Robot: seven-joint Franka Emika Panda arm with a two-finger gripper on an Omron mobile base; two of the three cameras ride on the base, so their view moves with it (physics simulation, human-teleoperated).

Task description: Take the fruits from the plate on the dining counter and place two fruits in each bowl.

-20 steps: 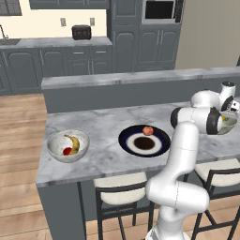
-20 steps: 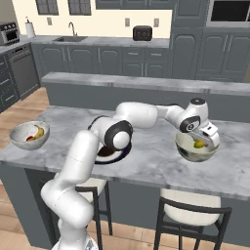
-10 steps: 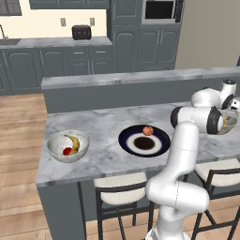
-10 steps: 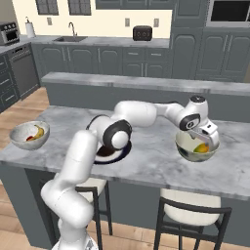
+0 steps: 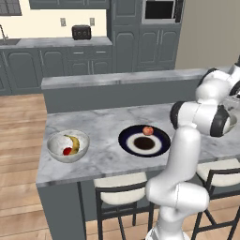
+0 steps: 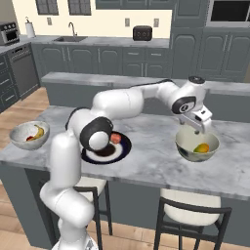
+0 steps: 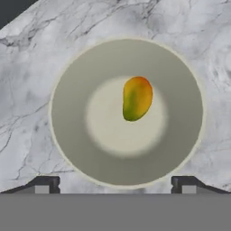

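My pincer (image 7: 115,182) hangs spread apart and empty above the cream bowl (image 7: 76,149), the oval fruit (image 7: 136,98) lying inside. Rising carelessly, I could clip the rim and shove that bowl along the dining counter (image 7: 27,90).

Bare dining counter (image 6: 146,161) lies open between the plate (image 6: 124,146) and the cream bowl (image 7: 67,144) (one oval fruit (image 7: 136,98) inside), whose centre has room beside it

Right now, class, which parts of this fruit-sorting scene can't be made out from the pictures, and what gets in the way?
- Cream bowl, left base view: mostly behind the arm; contents unseen.
- Plate, right base view: far-left side covered by the arm's elbow.
- Red fruit in the white bowl, right base view: too small to identify.
- Claw, hand view: fingertips alone visible.
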